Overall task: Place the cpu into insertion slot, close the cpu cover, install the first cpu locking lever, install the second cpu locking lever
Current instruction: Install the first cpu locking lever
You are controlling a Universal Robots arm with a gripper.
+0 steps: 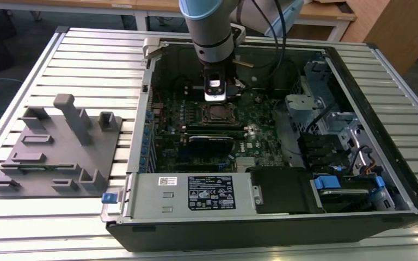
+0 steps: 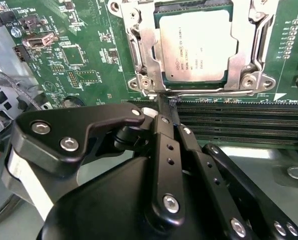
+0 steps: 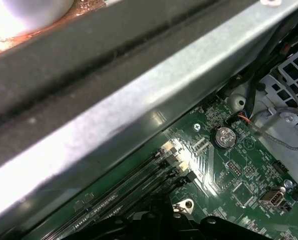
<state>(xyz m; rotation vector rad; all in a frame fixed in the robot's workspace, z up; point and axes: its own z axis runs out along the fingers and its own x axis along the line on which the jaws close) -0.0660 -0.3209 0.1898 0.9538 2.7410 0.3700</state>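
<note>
Arm: your arm (image 1: 209,32) stands upright inside the open computer case (image 1: 267,234), with its wrist off to one side of the socket (image 1: 219,113).
Claw: the claw (image 2: 168,106) points down at the green board (image 2: 78,65). Its fingers (image 2: 161,135) are drawn narrow, tips almost together. You cannot tell whether they pinch anything.
Chip: the chip (image 2: 194,47) lies flat in the socket, its silver top showing.
Cover: the cover (image 2: 144,47) lies down over the chip and frames it on all sides.
Lever: a wire lever (image 2: 209,91) runs along the socket edge that faces the memory slots (image 2: 239,122). The fingertips sit right at it, touching or nearly so.
Edges: in the first wrist view, the case's metal wall (image 3: 138,135) passes close by the wrist, above the board.
Room: a silver drive cage (image 1: 311,103) stands apart from the claw, toward the exterior view's right. A grey fixture (image 1: 56,147) rests on the table (image 1: 85,54) outside the case, at the exterior view's left.
</note>
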